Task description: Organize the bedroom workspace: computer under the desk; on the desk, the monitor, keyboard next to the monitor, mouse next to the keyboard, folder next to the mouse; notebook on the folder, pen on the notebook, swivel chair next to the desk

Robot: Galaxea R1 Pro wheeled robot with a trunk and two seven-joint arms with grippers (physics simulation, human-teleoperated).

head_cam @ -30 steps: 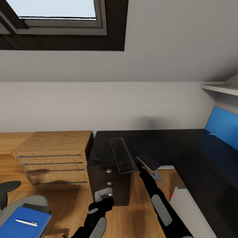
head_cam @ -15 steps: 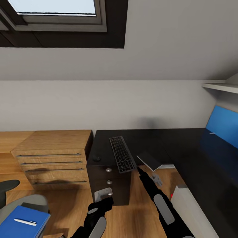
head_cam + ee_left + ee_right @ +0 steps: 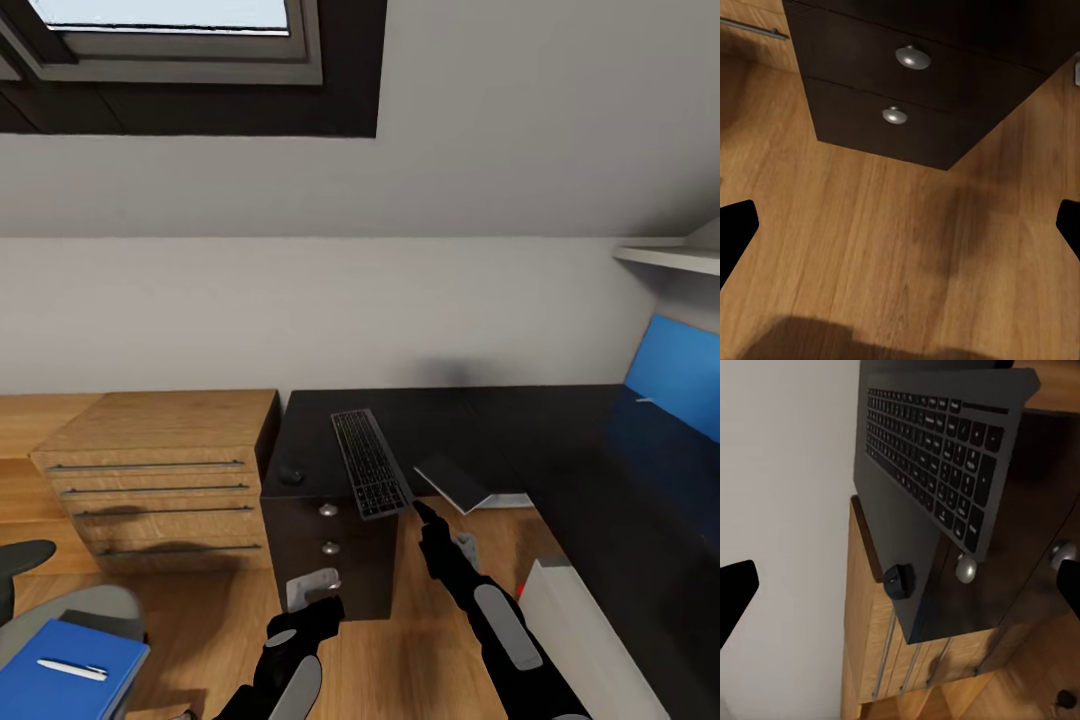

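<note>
black desk point(image 3: 470, 420) surface carries keyboard point(image 3: 369, 463) and mouse point(image 3: 291, 475), beyond our right jaws point(image 3: 428, 520), spread; left jaws point(image 3: 310, 592), spread, face its drawers point(image 3: 907, 82).

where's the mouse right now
In the head view the mouse sits on the left end of the black desk, left of the keyboard and beside the wooden counter.

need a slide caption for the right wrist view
Slim grey keyboard with dark keys overhanging the black desk's edge, small dark rounded mouse beside it, above round silver drawer knobs.
</note>
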